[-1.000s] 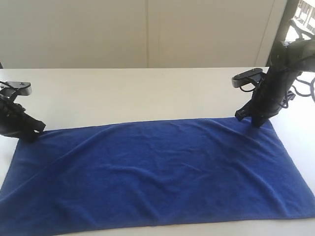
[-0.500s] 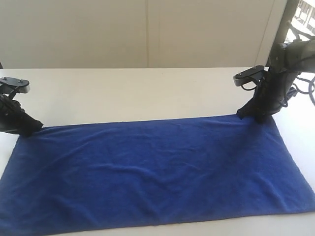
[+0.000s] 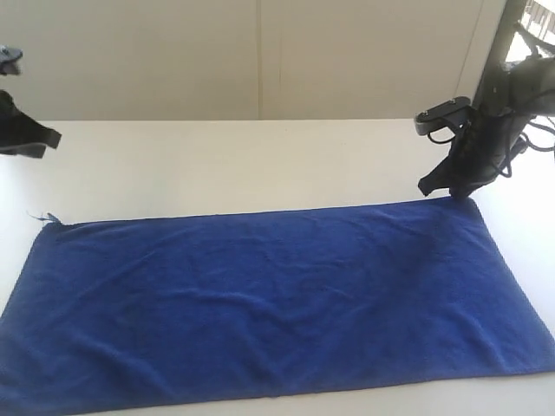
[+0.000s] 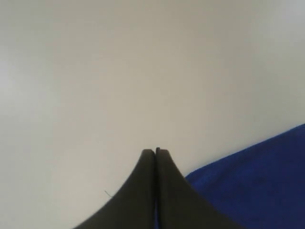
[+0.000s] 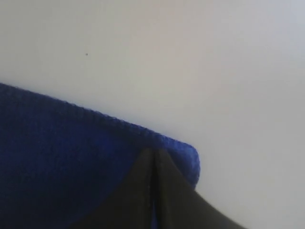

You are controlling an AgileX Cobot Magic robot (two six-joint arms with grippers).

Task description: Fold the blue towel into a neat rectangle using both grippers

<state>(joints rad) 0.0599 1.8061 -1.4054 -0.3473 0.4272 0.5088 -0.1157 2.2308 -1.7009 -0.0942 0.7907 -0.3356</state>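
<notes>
The blue towel (image 3: 269, 299) lies spread flat on the white table (image 3: 243, 165), its long side running left to right. My left gripper (image 3: 52, 136) hangs shut above the table's far left, well clear of the towel's far-left corner (image 3: 48, 221). In the left wrist view its fingertips (image 4: 156, 151) are pressed together over bare table, with the towel (image 4: 259, 181) off to one side. My right gripper (image 3: 453, 191) is shut on the towel's far-right corner. In the right wrist view its fingertips (image 5: 153, 151) meet over that corner (image 5: 188, 155), with the cloth pinched.
A pale wall (image 3: 260, 56) rises behind the table. The towel's near edge (image 3: 277, 394) reaches close to the table's front edge. A dark post (image 3: 499, 52) and cables (image 3: 533, 139) stand behind the right arm.
My left gripper has let go of the far-left corner and risen up and away. My right gripper has lifted slightly, still holding the far-right corner. The towel's far edge now lies straighter.
</notes>
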